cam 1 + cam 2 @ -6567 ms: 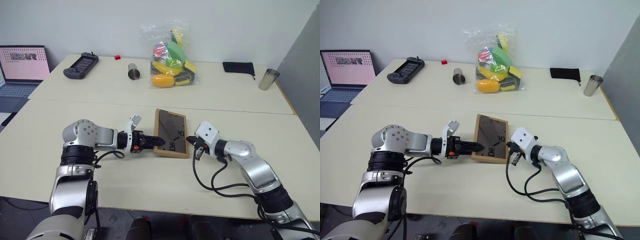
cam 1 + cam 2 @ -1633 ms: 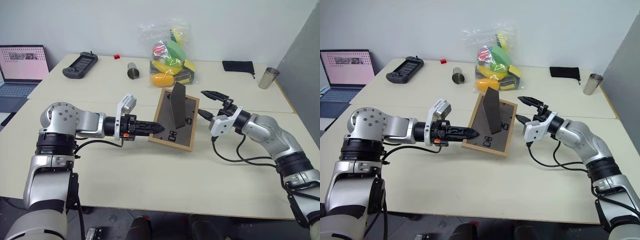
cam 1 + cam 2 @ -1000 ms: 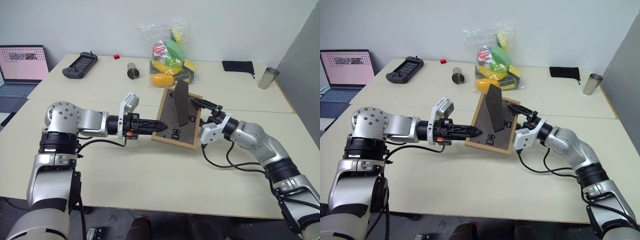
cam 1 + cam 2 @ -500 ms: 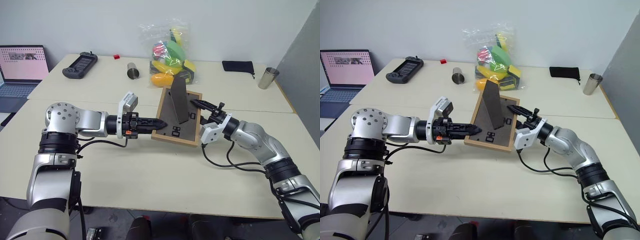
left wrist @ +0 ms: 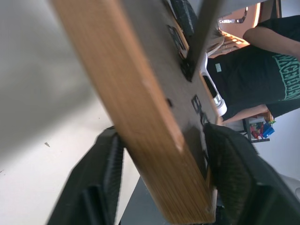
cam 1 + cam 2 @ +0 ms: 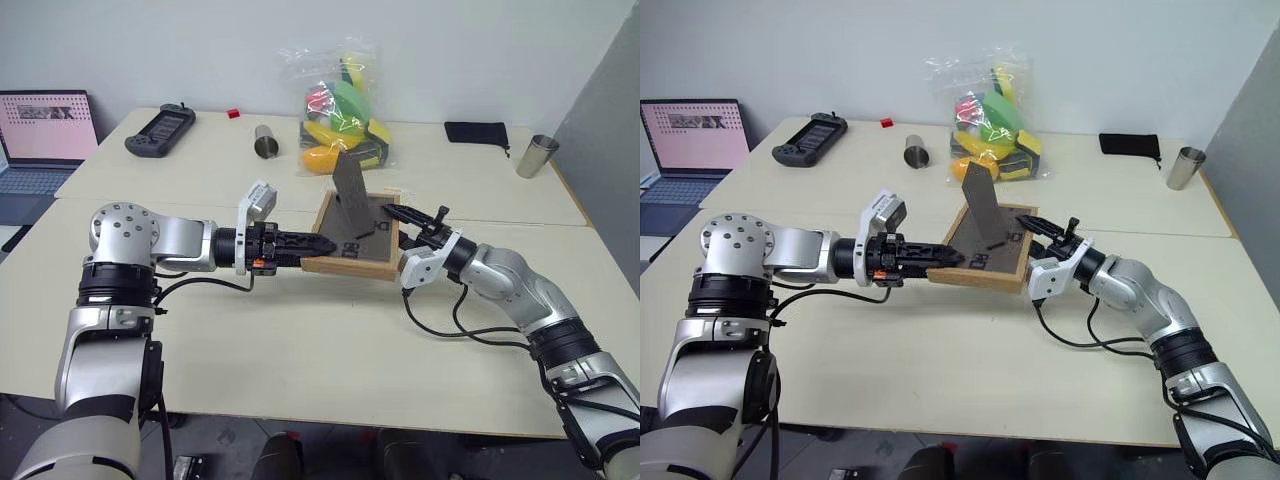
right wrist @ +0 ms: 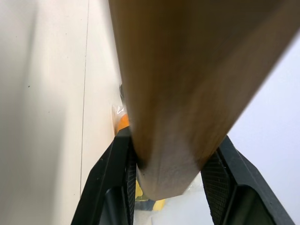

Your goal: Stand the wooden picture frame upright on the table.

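The wooden picture frame (image 6: pixel 355 238) was held clear of the table (image 6: pixel 300 340), back panel up, stand raised. The right gripper (image 6: pixel 412 222) clasped its right edge; the left gripper (image 6: pixel 322 243) straddled the left edge, fingers loose.

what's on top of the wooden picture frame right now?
The fold-out dark stand rises from the small light-wood picture frame's grey back panel with black markings. The picture side faces down toward the cream table, hidden.

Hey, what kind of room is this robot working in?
Probably an office or robot test lab: cream tabletops against a bare white wall, an open laptop with a pink screen, a black handheld game controller, and a clear bag of colourful toys.
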Motion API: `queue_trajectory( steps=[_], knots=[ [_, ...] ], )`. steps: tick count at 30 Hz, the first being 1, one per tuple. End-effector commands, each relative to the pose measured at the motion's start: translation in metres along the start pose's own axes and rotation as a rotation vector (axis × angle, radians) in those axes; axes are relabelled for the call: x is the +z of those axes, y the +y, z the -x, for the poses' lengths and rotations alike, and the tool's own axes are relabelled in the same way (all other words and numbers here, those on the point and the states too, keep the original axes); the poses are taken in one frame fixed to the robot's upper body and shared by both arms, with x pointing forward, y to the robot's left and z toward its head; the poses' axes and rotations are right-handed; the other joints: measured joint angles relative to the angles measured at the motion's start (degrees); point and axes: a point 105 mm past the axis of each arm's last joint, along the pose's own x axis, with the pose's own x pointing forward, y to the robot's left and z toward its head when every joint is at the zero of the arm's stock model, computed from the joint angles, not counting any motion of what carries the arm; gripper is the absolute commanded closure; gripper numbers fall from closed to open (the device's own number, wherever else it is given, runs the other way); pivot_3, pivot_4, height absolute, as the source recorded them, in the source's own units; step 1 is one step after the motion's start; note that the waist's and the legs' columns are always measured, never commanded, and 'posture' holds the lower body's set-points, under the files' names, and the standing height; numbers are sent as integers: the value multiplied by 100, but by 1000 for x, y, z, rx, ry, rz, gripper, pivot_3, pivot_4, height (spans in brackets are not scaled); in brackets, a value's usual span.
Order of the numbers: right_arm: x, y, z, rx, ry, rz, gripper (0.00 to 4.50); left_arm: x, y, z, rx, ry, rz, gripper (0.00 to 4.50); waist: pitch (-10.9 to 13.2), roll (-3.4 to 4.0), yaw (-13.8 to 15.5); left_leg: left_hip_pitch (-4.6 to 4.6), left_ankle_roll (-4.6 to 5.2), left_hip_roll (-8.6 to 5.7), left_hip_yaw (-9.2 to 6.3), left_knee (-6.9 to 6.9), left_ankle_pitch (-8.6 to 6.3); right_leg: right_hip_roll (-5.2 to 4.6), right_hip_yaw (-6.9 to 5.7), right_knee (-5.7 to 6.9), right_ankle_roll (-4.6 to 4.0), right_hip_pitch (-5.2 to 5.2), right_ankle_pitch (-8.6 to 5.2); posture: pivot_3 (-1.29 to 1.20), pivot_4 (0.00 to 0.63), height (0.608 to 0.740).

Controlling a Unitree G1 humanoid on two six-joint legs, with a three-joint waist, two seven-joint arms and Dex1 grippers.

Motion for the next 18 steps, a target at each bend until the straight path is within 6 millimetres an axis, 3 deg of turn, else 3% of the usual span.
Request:
queue_trajectory(
  steps=[1,5,7,8,10,18],
  knots=[
    [7,-18,-1,-62,-29,24,2577,2,-14,1,-42,1,-49,921,0,0,0,0,0,0,0,0,0,0,-1,0,0,0,0,0,150,740],
    [7,-17,-1,-61,-30,18,2577,5,-7,1,-2,-13,-35,157,0,0,0,0,0,0,0,0,0,0,-1,0,0,0,0,0,150,740],
    [7,-17,-1,-57,-33,14,2577,5,-8,2,-7,-14,-40,157,0,0,0,0,0,0,0,0,0,0,0,0,0,0,0,0,150,740],
    [7,-16,-1,-53,-32,13,2932,5,-9,2,-9,-14,-43,143,0,0,0,0,0,0,0,0,0,0,0,0,0,0,0,0,150,740],
    [7,-16,-1,-48,-29,11,3122,5,-10,2,-13,-15,-44,143,0,0,0,0,0,0,0,0,0,0,-1,0,0,0,0,0,150,740],
    [7,-16,1,-45,-28,6,3119,4,-9,2,-13,-14,-43,143,0,0,0,0,0,0,0,0,0,0,0,0,0,0,0,0,150,740]
  ],
)
